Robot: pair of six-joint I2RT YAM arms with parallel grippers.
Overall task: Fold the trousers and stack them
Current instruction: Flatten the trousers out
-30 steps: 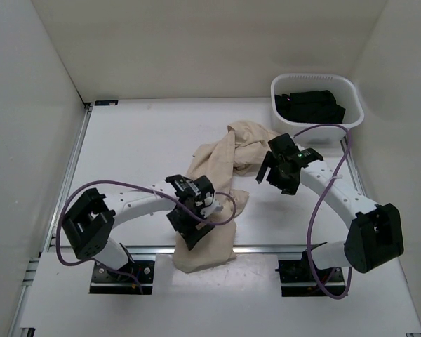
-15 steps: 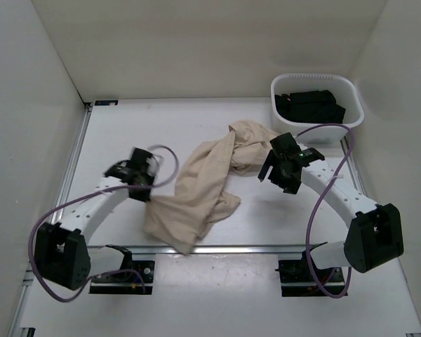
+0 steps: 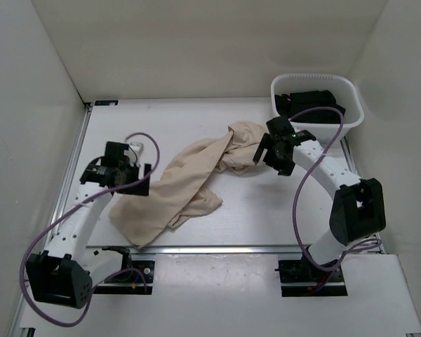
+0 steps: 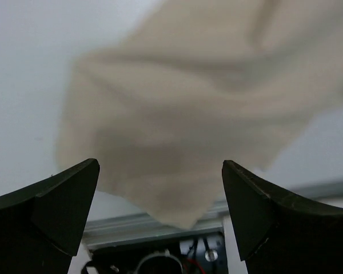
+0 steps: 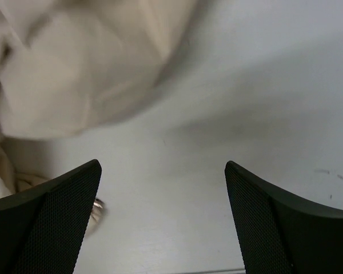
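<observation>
On the left side of the table point(image 3: 161, 130), my left gripper point(image 3: 133, 181) hangs over the left edge of the trousers point(image 3: 189, 182). From my left wrist, that gripper point(image 4: 160, 164) has its jaws spread wide with nothing between them. The beige trousers point(image 4: 183, 114) lie below and beyond the jaws, blurred, and I cannot tell whether I am touching them. Their near end reaches almost to the metal rail point(image 4: 131, 225) along the table's near edge.

From above, the trousers run slantwise across the middle of the table. They are spread fairly flat at the near left, close to the rail point(image 3: 231, 247), and narrow into a rumpled bunch at the far right.

My right gripper point(image 3: 266, 151) sits just beside that bunched end, on its right. In my right wrist view this gripper point(image 5: 163, 165) is also held apart and holds nothing. Bare table point(image 5: 246, 85) lies under the gap, and folds of the trousers point(image 5: 74, 74) fill the upper left, off to one side of the jaws.

Further right, in the far right corner, stands a white bin point(image 3: 316, 78) with black garments point(image 3: 312, 105) inside. It is apart from the trousers, and my right gripper is between the two.
</observation>
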